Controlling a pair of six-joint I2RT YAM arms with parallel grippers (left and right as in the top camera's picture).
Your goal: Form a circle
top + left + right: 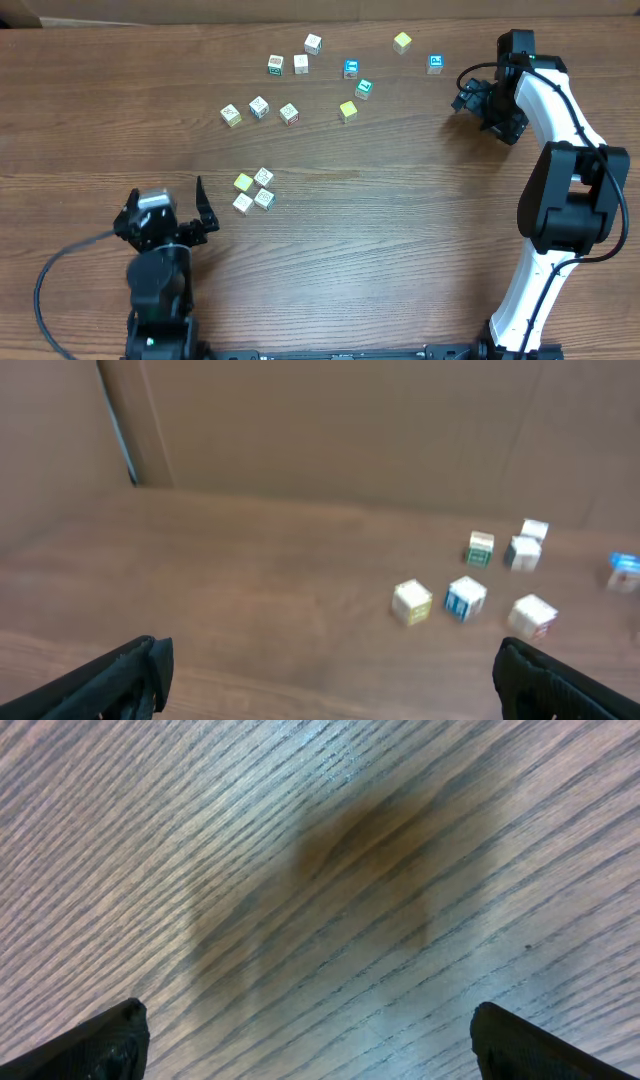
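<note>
Circle (253, 190) sits as a tilted square; left tool (166, 192) and right tool (464, 97) spread.

The left arm (158, 290) sits folded low at the near edge. The left gripper (165, 195) points away from its base, fingers spread wide, holding nothing. The right arm (560, 190) arches forward and bends left at the wrist. The right gripper (464, 93) gapes wide too, empty.
</note>
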